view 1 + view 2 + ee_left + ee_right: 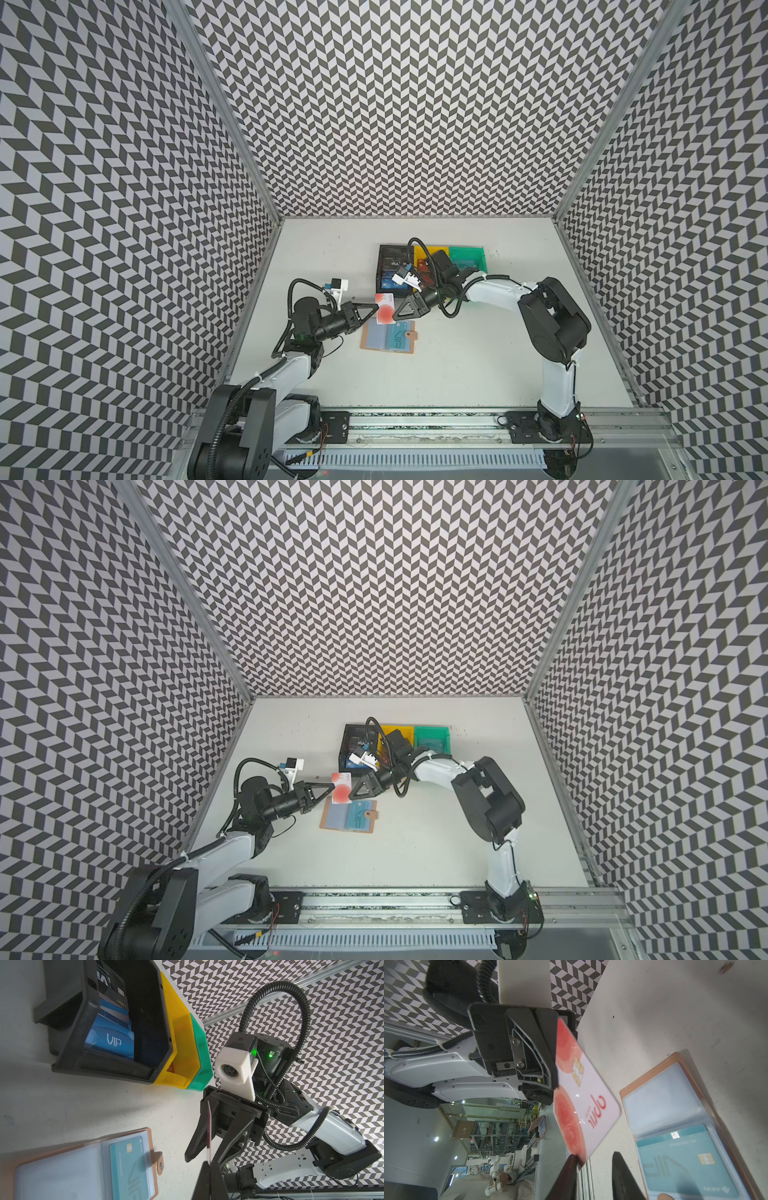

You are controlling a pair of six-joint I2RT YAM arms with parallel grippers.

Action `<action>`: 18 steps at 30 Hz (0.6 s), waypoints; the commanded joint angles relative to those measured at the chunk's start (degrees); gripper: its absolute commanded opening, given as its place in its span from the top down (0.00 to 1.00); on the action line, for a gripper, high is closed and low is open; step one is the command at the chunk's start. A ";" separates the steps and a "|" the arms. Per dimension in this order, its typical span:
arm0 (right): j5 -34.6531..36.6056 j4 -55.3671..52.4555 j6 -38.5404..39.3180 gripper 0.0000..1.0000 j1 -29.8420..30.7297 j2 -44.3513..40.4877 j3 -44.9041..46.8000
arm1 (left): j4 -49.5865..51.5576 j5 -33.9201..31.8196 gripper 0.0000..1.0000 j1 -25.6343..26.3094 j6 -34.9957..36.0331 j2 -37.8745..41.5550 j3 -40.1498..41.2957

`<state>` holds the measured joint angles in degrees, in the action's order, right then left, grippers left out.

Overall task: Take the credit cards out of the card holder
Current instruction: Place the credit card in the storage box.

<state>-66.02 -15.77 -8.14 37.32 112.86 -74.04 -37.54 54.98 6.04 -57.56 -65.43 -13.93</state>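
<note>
Lying open, tan card holder [376,336] w/ teal VIP card [397,336].

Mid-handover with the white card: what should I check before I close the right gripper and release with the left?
1. Hold of left gripper on white card: ok, shut on it.
2. Card edge between the jaws of right gripper: ok, seen in the left wrist view.
3. Hold of right gripper on card: not ok, jaws open with a gap.
4. Card apart from holder: ok.
5. Emptying of holder: not ok, teal card sits in a sleeve.
</note>
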 commanded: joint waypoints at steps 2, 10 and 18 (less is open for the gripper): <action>-4.00 5.03 -0.99 0.76 0.47 0.53 -1.69 | -2.28 0.47 1.00 0.55 -0.22 -0.79 0.90; -6.45 6.43 -1.94 0.85 0.57 0.46 -2.08 | -1.80 -0.82 1.00 1.03 0.52 -2.04 1.98; -7.20 3.02 0.56 0.99 0.56 1.42 -3.61 | 5.18 -1.28 1.00 1.82 4.49 -1.96 0.83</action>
<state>-69.76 -13.72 -10.44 37.32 113.23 -74.96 -36.95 54.15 6.98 -55.51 -67.46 -12.69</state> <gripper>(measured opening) 0.048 0.048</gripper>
